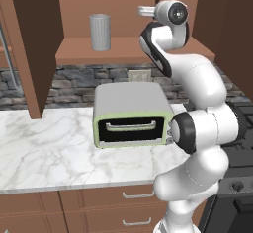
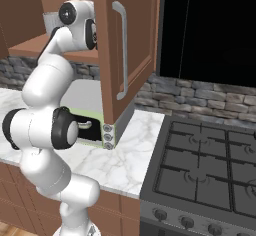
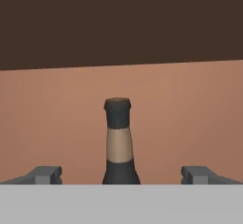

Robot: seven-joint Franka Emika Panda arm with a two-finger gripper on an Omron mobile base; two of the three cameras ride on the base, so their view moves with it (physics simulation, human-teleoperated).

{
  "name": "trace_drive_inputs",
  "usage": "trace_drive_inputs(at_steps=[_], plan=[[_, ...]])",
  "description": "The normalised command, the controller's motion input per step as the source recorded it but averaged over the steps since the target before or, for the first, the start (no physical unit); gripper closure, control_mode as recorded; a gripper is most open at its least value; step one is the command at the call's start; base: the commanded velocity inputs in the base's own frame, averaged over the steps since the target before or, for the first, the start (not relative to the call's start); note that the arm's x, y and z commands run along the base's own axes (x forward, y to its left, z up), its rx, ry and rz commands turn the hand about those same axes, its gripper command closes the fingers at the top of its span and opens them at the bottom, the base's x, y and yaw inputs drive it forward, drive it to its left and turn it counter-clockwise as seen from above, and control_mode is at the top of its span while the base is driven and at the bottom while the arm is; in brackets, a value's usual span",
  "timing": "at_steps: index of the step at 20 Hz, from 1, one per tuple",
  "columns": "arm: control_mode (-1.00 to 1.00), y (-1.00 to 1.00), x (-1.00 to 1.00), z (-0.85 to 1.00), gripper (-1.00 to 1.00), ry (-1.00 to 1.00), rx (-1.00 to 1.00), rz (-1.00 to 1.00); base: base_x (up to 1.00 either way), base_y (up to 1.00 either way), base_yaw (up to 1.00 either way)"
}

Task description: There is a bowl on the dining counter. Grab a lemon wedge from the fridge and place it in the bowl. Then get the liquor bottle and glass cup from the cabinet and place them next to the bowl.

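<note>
Fingertips (image 3: 45, 174) of mine rise at the bottom left and bottom right of the hand view, spread as wide as they go, with nothing between them yet. My gripper (image 3: 121, 175) is lined up on the liquor bottle (image 3: 117, 140), which stands upright at bottom centre of that view, neck and dark cap showing against the brown back wall of the cabinet (image 3: 180, 109). Its body is hidden behind the grey band of my own gripper.

From the left base view, my hand sits at upper centre, level with the cabinet shelf (image 1: 79, 54), and the glass cup (image 1: 100, 31) stands well apart on that shelf toward the upper left. A toaster oven (image 1: 131, 114) sits on the marble worktop (image 1: 49, 148) below.

I judge the bottle rigid, smooth and rather slippery, heavy at the base and light at the top, and breakable if dropped. Gripping the thin neck risks it swinging or slipping; I would rather go further in and close low on the neck or on the shoulder.
</note>
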Motion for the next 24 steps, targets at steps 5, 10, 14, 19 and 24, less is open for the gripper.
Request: trace_drive_inputs(at_steps=[5,10,14,19,24], plan=[[-1.00,0.00,0.18,-0.06,-1.00,0.00,0.00,0.00,0.00,0.00,0.00],[-1.00,0.00,0.20,-0.07,-1.00,0.00,0.00,0.00,0.00,0.00,0.00],[-1.00,0.00,0.20,-0.07,-1.00,0.00,0.00,0.00,0.00,0.00,0.00],[-1.00,0.00,0.16,-0.07,1.00,0.00,0.00,0.00,0.00,0.00,0.00],[-1.00,0.00,0.05,-0.06,1.00,0.00,0.00,0.00,0.00,0.00,0.00]])
